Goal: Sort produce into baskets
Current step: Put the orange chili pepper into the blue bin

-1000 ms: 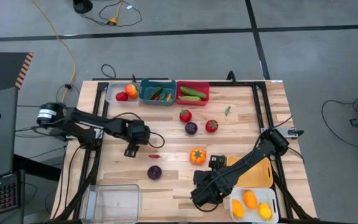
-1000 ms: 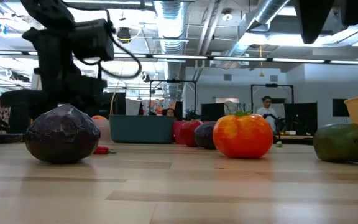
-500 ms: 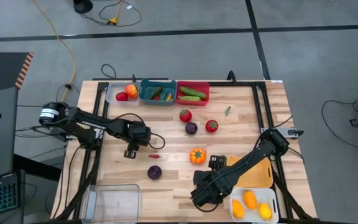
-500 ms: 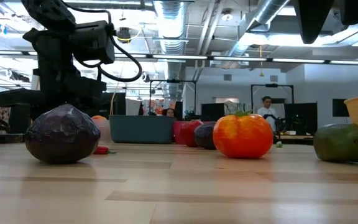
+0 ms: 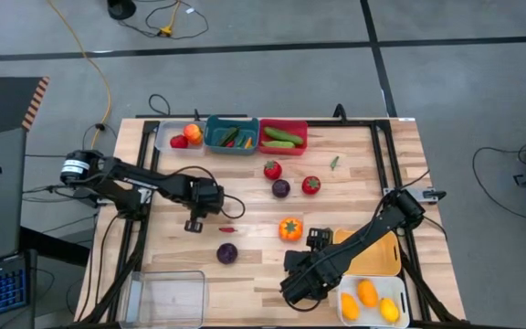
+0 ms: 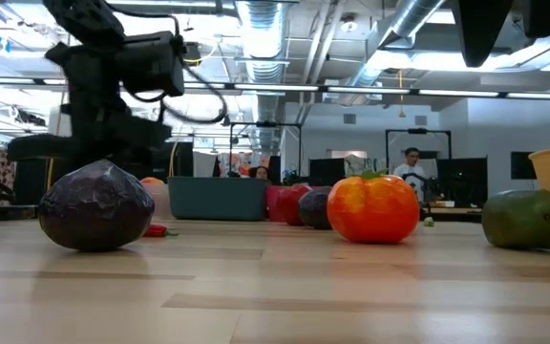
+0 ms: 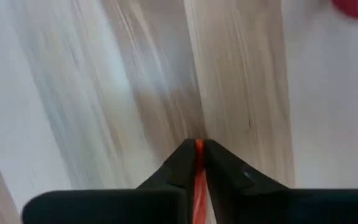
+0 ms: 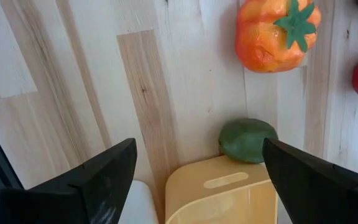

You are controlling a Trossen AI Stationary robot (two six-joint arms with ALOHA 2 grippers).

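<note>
Hovering over bare pale wood grain at the table's left middle, the left gripper [image 5: 193, 223] has its two dark fingers [image 7: 182, 167] pressed tip to tip, with only a thin orange-red strip showing in the seam. At its three o'clock lies one small red chili [image 5: 227, 229], near but apart. One dark purple cabbage [image 5: 227, 253], round with a crinkled skin, sits at the gripper's five o'clock.

Over the table's lower right, the right gripper [image 5: 301, 285] is spread wide, gripping nothing. Ahead of it one glossy orange bell pepper [image 8: 277, 32] with a green star-shaped stem stands on the boards, and one smooth dark green oval fruit [image 8: 248, 140] touches the rim of the orange-yellow bin [image 8: 225, 193].

Six shallow round-cornered plastic bins show. Along the twelve o'clock edge stand the pale grey bin [image 5: 169, 137] with a peach-coloured fruit and a red one, the teal bin [image 5: 215, 143] with small mixed pieces, and the red bin [image 5: 284, 147] with two green cucumbers. The white bin [image 5: 374, 310] at five o'clock holds three yellow-orange oval fruits, and the clear bin [image 5: 167, 294] sits at seven o'clock.

Mid-table rest a red strawberry [image 5: 272, 169], a dark purple round fruit [image 5: 281, 188], a red tomato [image 5: 310, 185], and a small green chili [image 5: 334, 163].
</note>
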